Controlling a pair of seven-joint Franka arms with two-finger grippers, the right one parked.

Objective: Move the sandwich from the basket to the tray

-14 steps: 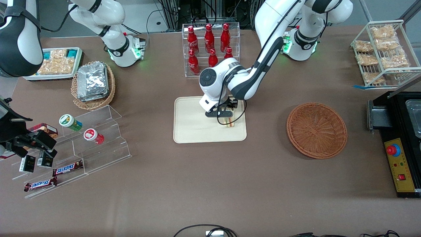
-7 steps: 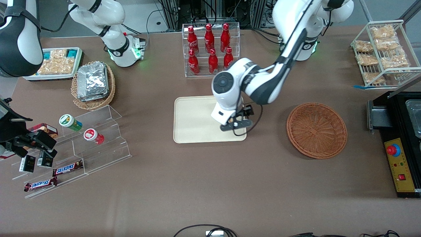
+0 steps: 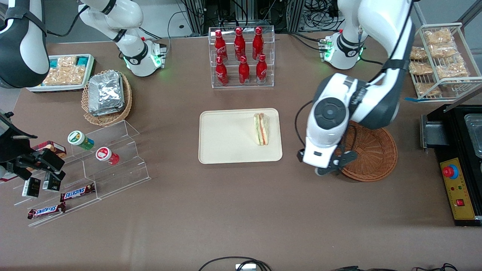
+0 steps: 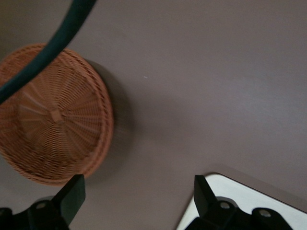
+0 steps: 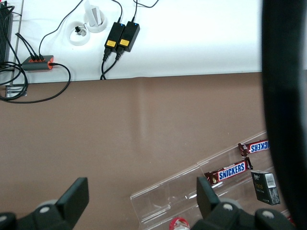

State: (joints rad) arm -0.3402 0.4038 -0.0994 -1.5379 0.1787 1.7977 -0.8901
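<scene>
The sandwich (image 3: pixel 261 129), a wedge of white bread with orange and green layers, lies on the cream tray (image 3: pixel 226 148), close to the edge nearest the working arm. The brown wicker basket (image 3: pixel 372 150) stands empty toward the working arm's end, partly covered by the arm. My left gripper (image 3: pixel 336 165) hangs over the table between tray and basket, at the basket's rim nearest the front camera. In the left wrist view its fingers (image 4: pixel 72 194) are spread wide, the gripper (image 4: pixel 139 201) open over bare table, with the basket (image 4: pixel 53 134) and a tray corner (image 4: pixel 259 201) beside it.
A clear rack of red bottles (image 3: pixel 241 56) stands farther from the front camera than the tray. A wire rack of bagged snacks (image 3: pixel 438 60) and a black control box (image 3: pixel 457 188) sit at the working arm's end. A tan basket of foil packets (image 3: pixel 107 96) and an acrylic stand (image 3: pixel 94 165) lie toward the parked arm's end.
The gripper let go of the sandwich on the tray, rose and swung away toward the basket. The sandwich now lies uncovered on the tray.
</scene>
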